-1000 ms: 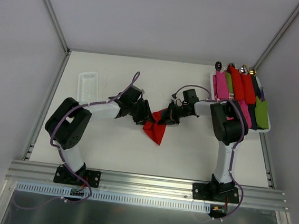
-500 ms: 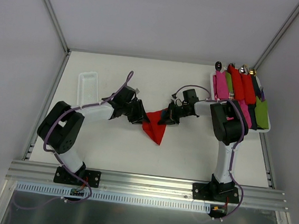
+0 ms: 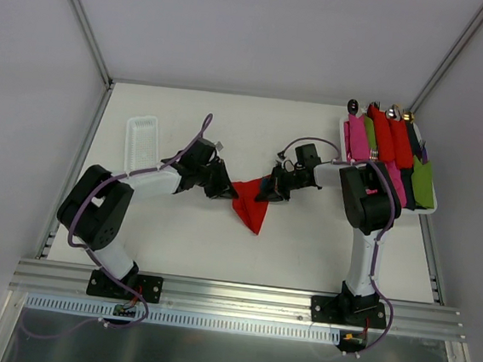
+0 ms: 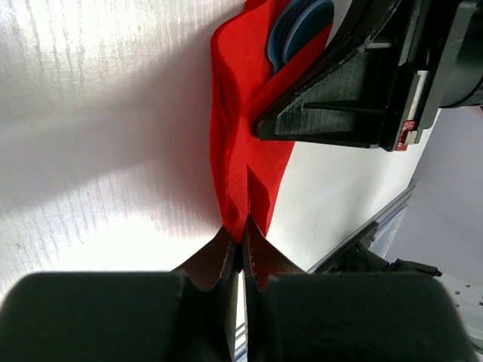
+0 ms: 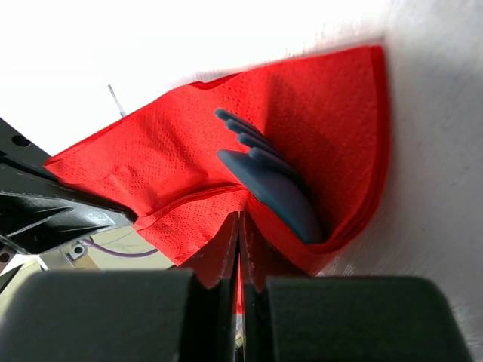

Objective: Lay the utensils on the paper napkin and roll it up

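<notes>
The bright-red paper napkin (image 3: 249, 206) lies mid-table, folded over dark blue utensils (image 5: 272, 190), which also show in the left wrist view (image 4: 300, 26). My left gripper (image 3: 225, 190) is shut on the napkin's left corner (image 4: 240, 197). My right gripper (image 3: 263, 192) is shut on the napkin's right edge (image 5: 181, 207), facing the left one. The napkin is stretched between the two grippers. A fork's tines and a spoon bowl stick out of the fold in the right wrist view.
A white tray (image 3: 351, 173) at the back right holds several rolled bundles in red, pink and green (image 3: 392, 148). A clear plastic container (image 3: 142, 140) stands at the back left. Metal frame rails run along the table's edges.
My left arm has shifted slightly to the left, and its gripper has just closed on the napkin's corner. The right arm has stayed put.
</notes>
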Robot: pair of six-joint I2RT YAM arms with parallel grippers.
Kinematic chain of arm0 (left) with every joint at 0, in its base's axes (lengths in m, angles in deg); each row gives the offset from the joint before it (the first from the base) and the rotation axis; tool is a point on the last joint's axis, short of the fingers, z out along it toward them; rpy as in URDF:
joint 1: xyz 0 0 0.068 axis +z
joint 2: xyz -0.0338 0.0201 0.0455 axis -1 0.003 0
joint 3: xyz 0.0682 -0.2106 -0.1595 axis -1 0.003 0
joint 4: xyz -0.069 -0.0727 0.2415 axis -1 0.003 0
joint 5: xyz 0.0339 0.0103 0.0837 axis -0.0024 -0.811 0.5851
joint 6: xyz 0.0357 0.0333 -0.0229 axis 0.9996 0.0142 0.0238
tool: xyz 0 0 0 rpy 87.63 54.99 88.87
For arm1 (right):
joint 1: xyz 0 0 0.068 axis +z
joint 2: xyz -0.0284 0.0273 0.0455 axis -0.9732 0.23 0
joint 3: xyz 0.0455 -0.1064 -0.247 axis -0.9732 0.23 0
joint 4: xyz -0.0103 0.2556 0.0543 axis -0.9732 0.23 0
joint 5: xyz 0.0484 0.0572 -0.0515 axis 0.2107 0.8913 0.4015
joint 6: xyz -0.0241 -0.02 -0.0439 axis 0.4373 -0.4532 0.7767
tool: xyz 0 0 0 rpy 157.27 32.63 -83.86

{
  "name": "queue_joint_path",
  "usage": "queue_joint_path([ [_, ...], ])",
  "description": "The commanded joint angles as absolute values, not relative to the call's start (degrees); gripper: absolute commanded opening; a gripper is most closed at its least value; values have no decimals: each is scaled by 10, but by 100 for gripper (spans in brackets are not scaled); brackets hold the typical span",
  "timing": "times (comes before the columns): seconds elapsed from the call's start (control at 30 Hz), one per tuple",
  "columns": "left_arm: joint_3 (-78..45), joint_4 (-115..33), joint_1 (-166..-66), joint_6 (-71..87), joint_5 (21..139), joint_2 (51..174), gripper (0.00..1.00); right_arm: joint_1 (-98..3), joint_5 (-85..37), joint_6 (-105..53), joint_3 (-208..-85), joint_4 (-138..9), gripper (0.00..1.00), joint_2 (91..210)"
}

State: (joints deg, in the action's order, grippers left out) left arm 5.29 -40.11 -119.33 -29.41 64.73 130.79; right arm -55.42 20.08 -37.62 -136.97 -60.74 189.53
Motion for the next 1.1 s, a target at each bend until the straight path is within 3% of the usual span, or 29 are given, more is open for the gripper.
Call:
queue_joint_path([
  [0.0,38,-434,-1187,-297,631,1305,0,-548,119,-346,-1362,-559,0,1904],
  [0.47,51,-579,-1243,-390,582,1349,0,-546,115,-346,-1363,-556,0,1903],
  [1.07,115,-680,-1294,-492,635,1443,0,-547,114,-344,-1368,-552,0,1896],
])
